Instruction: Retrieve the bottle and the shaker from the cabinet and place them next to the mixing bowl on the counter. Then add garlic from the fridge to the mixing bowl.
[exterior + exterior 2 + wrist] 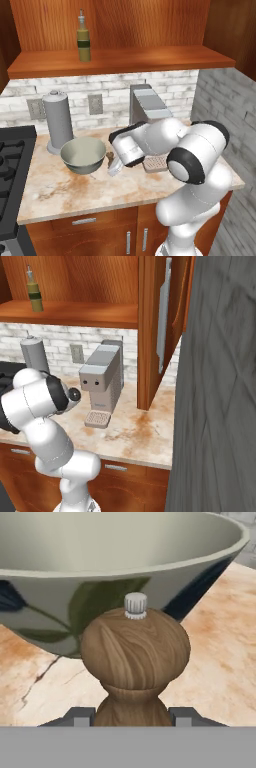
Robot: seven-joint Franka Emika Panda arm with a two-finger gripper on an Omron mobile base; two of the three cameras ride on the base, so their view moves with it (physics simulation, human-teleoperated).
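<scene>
The pincer [133,717] is clamped on the lower body of the wooden shaker [135,657], one dark fingertip [82,716] on each side of it. The shaker stands upright on the marble worktop [75,192], just beside the mixing bowl [83,155] on its coffee-machine side; from the hand camera its small ridged metal knob sits right before the bowl's leaf-patterned wall. Whether shaker and bowl touch cannot be told. Behind the bowl, against the brick wall, stands a grey paper-towel holder [58,121]. The bottle [83,39], olive green with a pale neck, stands upright on the open cabinet shelf [120,61] above the bowl. The coffee machine [101,383] stands beyond the shaker from the bowl.
</scene>
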